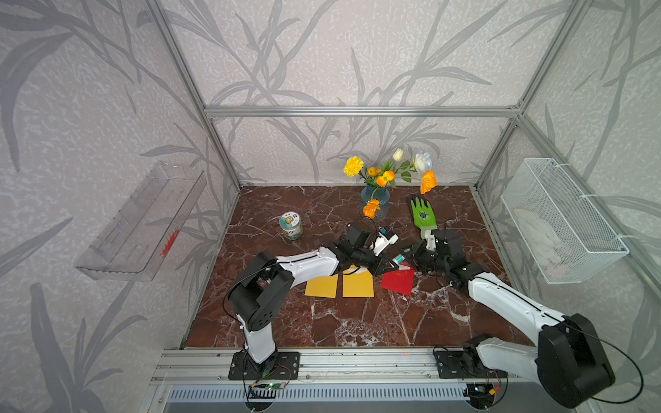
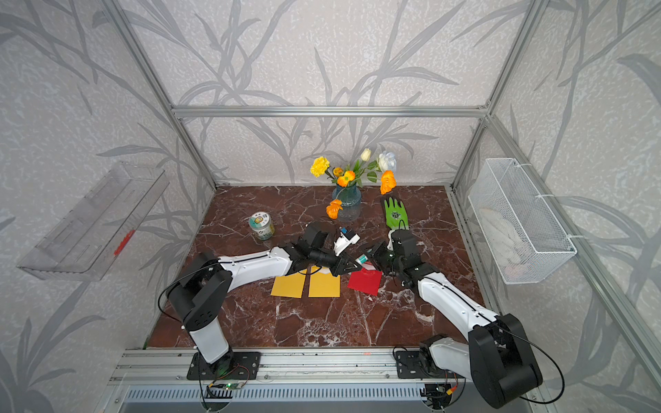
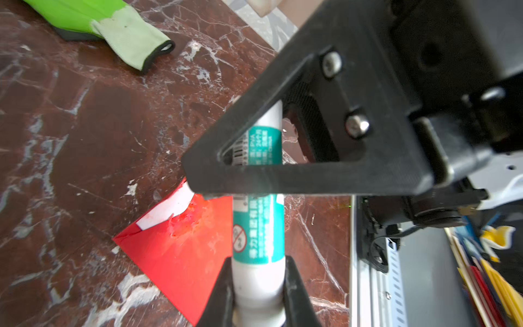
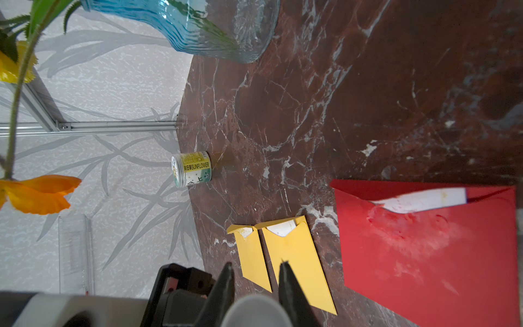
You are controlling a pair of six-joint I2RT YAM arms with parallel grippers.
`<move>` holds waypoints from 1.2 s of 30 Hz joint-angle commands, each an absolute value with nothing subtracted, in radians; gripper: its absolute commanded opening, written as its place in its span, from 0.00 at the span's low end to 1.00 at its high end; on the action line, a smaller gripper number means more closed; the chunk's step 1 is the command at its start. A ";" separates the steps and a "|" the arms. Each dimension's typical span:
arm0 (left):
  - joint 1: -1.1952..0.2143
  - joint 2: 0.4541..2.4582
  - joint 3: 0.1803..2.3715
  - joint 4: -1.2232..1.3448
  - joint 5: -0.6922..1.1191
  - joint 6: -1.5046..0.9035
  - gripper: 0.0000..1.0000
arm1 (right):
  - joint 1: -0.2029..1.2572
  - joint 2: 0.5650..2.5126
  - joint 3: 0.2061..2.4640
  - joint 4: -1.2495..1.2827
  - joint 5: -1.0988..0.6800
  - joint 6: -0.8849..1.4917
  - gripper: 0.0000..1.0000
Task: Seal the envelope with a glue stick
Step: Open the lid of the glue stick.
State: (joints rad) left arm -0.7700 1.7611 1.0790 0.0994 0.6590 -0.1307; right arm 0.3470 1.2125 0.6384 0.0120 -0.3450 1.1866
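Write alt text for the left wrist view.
A white glue stick with a teal label is pinched at its end between the fingers of the left gripper, while the right gripper clamps it farther along. Behind lie a red envelope on the marble table and a green glove.

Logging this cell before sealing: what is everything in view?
glue stick: one, white with teal label, between both grippers
red envelope: one, red, centre
yellow envelopes: two, yellow, beside the red one
jar: one, yellow-green label, left
vase: one, blue glass with flowers, back
glove: one, green, beside the vase
tray: one, clear, left wall
basket: one, white wire, right wall
table: one, brown marble, underneath all
left gripper: one, black, shut on the glue stick
right gripper: one, black, shut on the glue stick
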 commanded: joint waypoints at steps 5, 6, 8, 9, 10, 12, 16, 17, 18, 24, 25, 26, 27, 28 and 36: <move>-0.780 1.690 1.026 -0.006 0.574 -0.085 0.00 | 0.251 1.288 0.646 -0.066 -0.065 1.232 0.00; -0.777 1.691 1.021 -0.006 0.600 -0.091 0.00 | 0.225 1.297 0.647 -0.057 -0.097 1.227 0.00; -0.769 1.682 1.006 0.008 0.657 -0.102 0.00 | 0.191 1.299 0.654 -0.042 -0.136 1.204 0.00; -0.757 1.678 0.997 0.023 0.713 -0.114 0.00 | 0.180 1.296 0.658 -0.034 -0.147 1.188 0.00; -0.739 1.678 0.997 0.035 0.773 -0.139 0.00 | 0.172 1.290 0.661 -0.019 -0.160 1.164 0.00; -0.697 1.694 1.009 0.064 0.925 -0.201 0.00 | 0.156 1.277 0.657 0.035 -0.210 1.109 0.00; -0.654 1.732 1.024 0.170 1.101 -0.320 0.00 | 0.132 1.249 0.614 0.094 -0.219 1.091 0.00; -0.657 1.734 1.029 0.146 1.090 -0.304 0.00 | 0.119 1.247 0.605 0.097 -0.224 1.099 0.00; -0.663 1.733 1.032 0.109 1.072 -0.276 0.00 | 0.105 1.249 0.601 0.093 -0.227 1.104 0.00; -0.683 1.719 1.009 0.051 0.974 -0.233 0.00 | 0.063 1.256 0.614 0.052 -0.219 1.075 0.00; -0.684 1.719 1.009 0.035 0.953 -0.219 0.00 | 0.063 1.258 0.618 0.053 -0.227 1.071 0.00; -0.684 1.721 1.014 0.022 0.919 -0.206 0.00 | 0.063 1.261 0.624 0.052 -0.242 1.064 0.00; -0.686 1.721 1.017 0.017 0.880 -0.196 0.00 | 0.063 1.265 0.632 0.051 -0.264 1.052 0.00; -0.688 1.723 1.021 0.010 0.847 -0.183 0.00 | 0.063 1.268 0.640 0.044 -0.283 1.041 0.00; -0.708 1.718 0.925 0.299 0.462 -0.164 0.03 | 0.075 1.211 0.630 -0.008 -0.341 0.969 0.00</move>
